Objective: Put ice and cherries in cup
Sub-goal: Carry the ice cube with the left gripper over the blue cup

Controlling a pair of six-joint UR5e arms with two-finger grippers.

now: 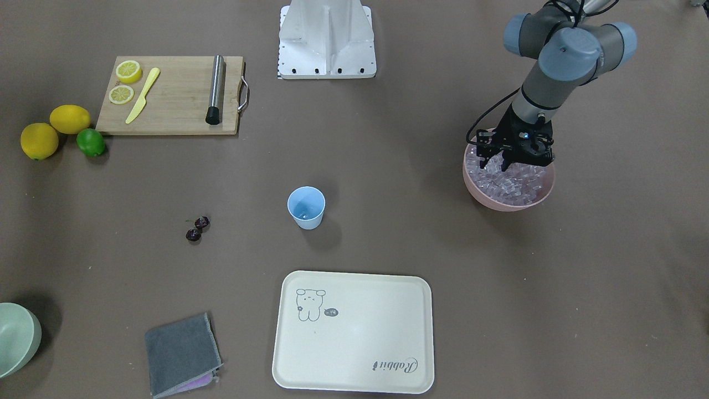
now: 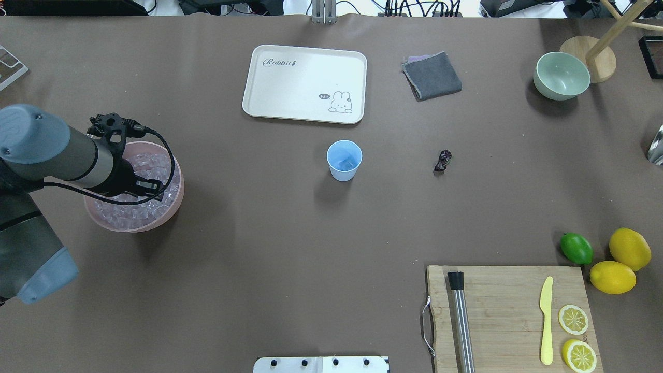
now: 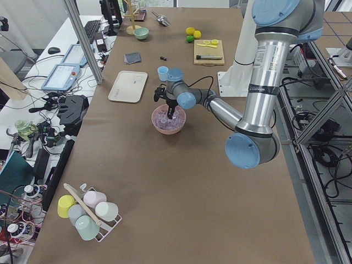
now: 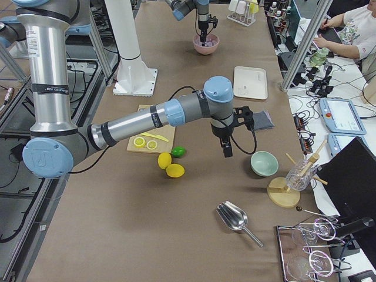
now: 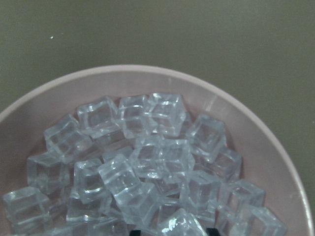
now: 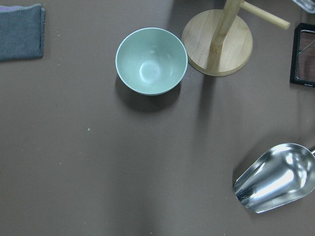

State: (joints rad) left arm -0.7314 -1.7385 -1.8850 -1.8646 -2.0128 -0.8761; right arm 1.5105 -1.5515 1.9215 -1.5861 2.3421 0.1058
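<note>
Pointing straight down, L arm's fingers [image 1: 494,161] are closed on ice [image 1: 518,180] in pink bowl [image 1: 507,204].

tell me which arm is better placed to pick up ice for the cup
Left. The left gripper is down in the pink bowl among the ice. The right gripper hangs far off, near the green bowl and scoop.

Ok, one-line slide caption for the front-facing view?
Left gripper at the ice in the pink bowl; blue cup and cherries stand apart mid-table.
</note>
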